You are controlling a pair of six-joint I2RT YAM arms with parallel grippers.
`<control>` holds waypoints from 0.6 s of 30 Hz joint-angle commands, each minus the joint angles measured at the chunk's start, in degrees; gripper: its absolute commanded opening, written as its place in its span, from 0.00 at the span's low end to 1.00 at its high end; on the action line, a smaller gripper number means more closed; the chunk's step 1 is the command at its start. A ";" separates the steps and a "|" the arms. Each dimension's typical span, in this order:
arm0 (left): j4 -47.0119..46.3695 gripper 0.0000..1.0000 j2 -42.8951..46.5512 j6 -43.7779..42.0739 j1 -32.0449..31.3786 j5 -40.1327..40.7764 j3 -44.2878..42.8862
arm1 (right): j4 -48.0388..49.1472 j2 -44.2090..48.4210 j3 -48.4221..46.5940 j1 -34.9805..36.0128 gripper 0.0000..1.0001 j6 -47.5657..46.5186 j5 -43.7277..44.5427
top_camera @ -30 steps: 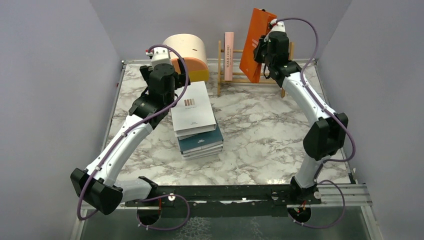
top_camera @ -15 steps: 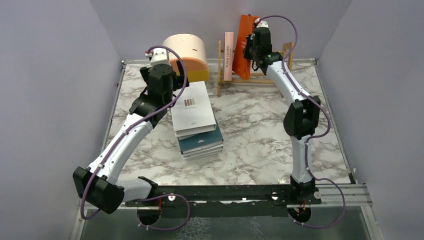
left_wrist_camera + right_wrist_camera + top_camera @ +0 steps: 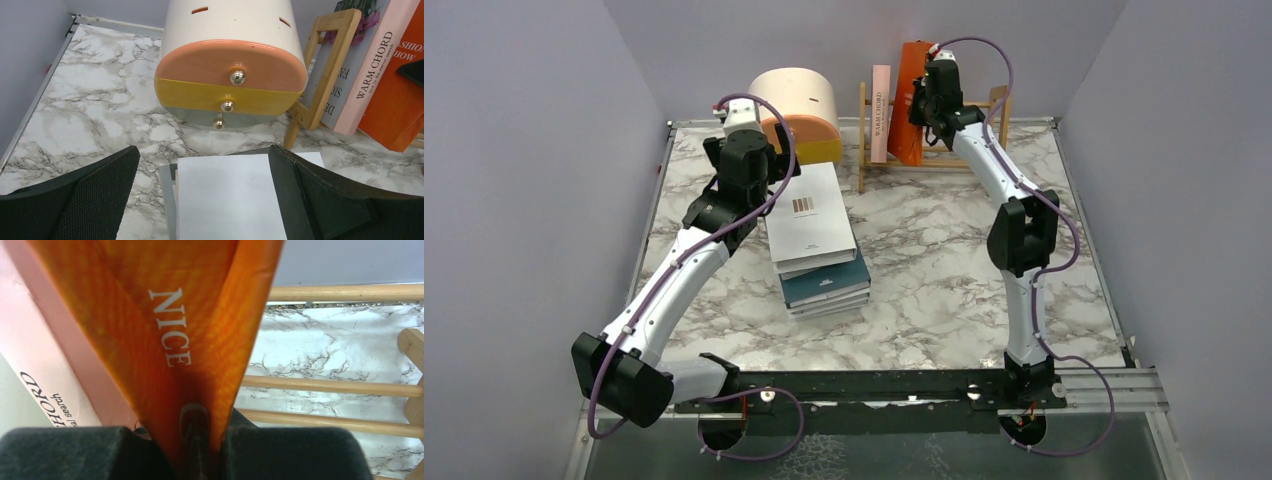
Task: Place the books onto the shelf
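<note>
1. Orange book (image 3: pixel 906 110): stands near-upright in shelf (image 3: pixel 999 100), just beside pink book (image 3: pixel 881 98); 1 s earlier, tilted, higher & further right over shelf.
2. R gripper (image 3: pixel 195 440): pinches narrow on orange book's edge; no release yet.
3. L gripper (image 3: pixel 202 165): spread wide, holds nothing, hovers over white top book (image 3: pixel 225 195) of stack (image 3: pixel 819 255); pose approx. as before.
4. Meaning: 2nd book looks approx. placed; next prob. release, then rest of stack, one at a time.
</note>
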State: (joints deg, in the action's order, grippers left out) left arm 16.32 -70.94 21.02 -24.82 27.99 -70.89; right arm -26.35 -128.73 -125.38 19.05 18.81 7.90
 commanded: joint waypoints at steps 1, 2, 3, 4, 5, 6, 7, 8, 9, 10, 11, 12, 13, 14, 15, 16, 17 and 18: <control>-1.26 0.99 0.43 0.52 0.53 -1.66 0.72 | -0.67 -2.16 -3.15 1.27 0.02 0.80 -2.36; -1.28 0.99 0.43 0.60 0.68 -1.82 0.81 | -0.70 -2.35 -3.29 1.48 0.04 0.84 -2.50; -1.29 0.99 0.45 0.59 0.71 -1.94 0.86 | -0.50 -2.49 -3.38 1.59 0.08 0.85 -2.89; -1.28 0.99 0.46 0.60 0.81 -2.02 0.86 | -0.40 -2.57 -3.45 1.75 0.13 1.02 -3.41; -1.26 0.99 0.45 0.61 0.94 -2.06 0.91 | -0.10 -2.58 -3.46 1.80 0.19 1.25 -4.02; -1.28 0.99 0.45 0.63 0.95 -2.18 0.94 | 0.17 -2.58 -3.47 1.85 0.26 1.52 -4.71; -1.26 0.99 0.54 0.64 1.04 -2.15 1.04 | 0.46 -2.58 -3.44 1.86 0.34 1.83 -5.22; -1.28 0.99 0.54 0.69 1.16 -2.24 1.09 | 0.93 -2.46 -3.20 1.88 0.43 2.16 -5.64; -1.29 0.99 0.60 0.66 1.21 -2.29 1.15 | 1.53 -2.23 -2.75 1.93 0.51 2.50 -6.03; -1.28 0.99 0.62 0.65 1.26 -2.24 1.18 | 2.25 -1.85 -2.12 1.93 0.60 2.85 -6.50; -1.26 0.99 0.62 0.69 1.38 -2.38 1.25 | 3.08 -1.42 -1.50 1.90 0.66 3.24 -7.24; -1.28 0.99 0.62 0.69 1.44 -2.41 1.35 | 3.94 -1.05 -0.81 1.93 0.72 3.66 -7.88; -1.29 0.99 0.62 0.68 1.46 -2.41 1.38 | 4.58 -0.77 -0.30 1.95 0.74 4.06 -8.62; -1.26 0.99 0.67 0.77 1.55 -2.52 1.41 | 5.13 -0.48 0.19 1.94 0.74 4.47 -9.34; -1.28 0.99 0.71 0.78 1.60 -2.50 1.45 | 5.55 -0.21 0.49 1.95 0.74 4.87 -9.85; -1.25 0.99 0.79 0.74 1.55 -2.50 1.50 | 5.90 -0.04 0.80 1.92 0.74 5.36 -10.41; -1.24 0.99 0.92 0.73 1.68 -2.54 1.55 | 6.44 0.16 1.25 1.89 0.75 5.89 -11.14; -1.26 0.99 1.03 0.76 1.70 -2.51 1.67 | 6.90 0.32 1.64 1.89 0.75 6.44 -11.71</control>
State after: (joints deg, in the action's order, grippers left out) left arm 16.14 -70.94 21.28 -23.57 26.72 -69.93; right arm -23.29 -129.97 -125.47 20.53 22.31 1.23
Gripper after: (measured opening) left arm 0.989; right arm 0.743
